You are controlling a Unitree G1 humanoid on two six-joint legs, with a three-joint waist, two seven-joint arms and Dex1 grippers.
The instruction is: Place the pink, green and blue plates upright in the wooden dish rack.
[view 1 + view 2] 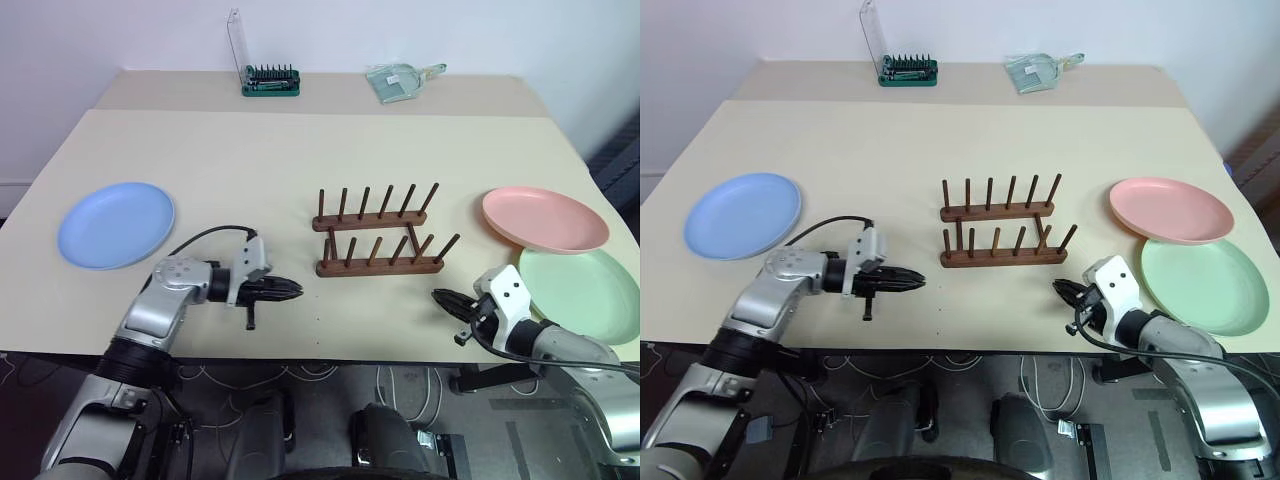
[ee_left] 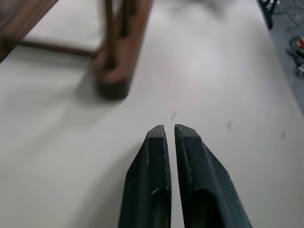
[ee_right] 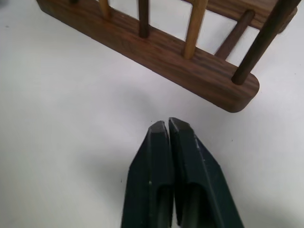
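Rack (image 2: 114, 71) blurred beyond the closed, empty left tool (image 2: 169, 130); sharp beyond the right tool (image 3: 167, 124), also closed and empty.

Wooden dish rack (image 3: 156, 50) dark grained wood, satin; plates matt plastic; table (image 1: 300, 160) smooth matt.

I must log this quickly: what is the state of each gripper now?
Left gripper: closed, holding nothing.
Right gripper: closed, holding nothing.

A beige table (image 1: 250, 160) carries the wooden dish rack (image 1: 378, 240) centrally, a blue plate (image 1: 116, 224) left, pink plate (image 1: 544, 218) and green plate (image 1: 582, 292) right, green tool-bit holder (image 1: 270, 80) and clear plastic dustpan (image 1: 400, 78) at the back.
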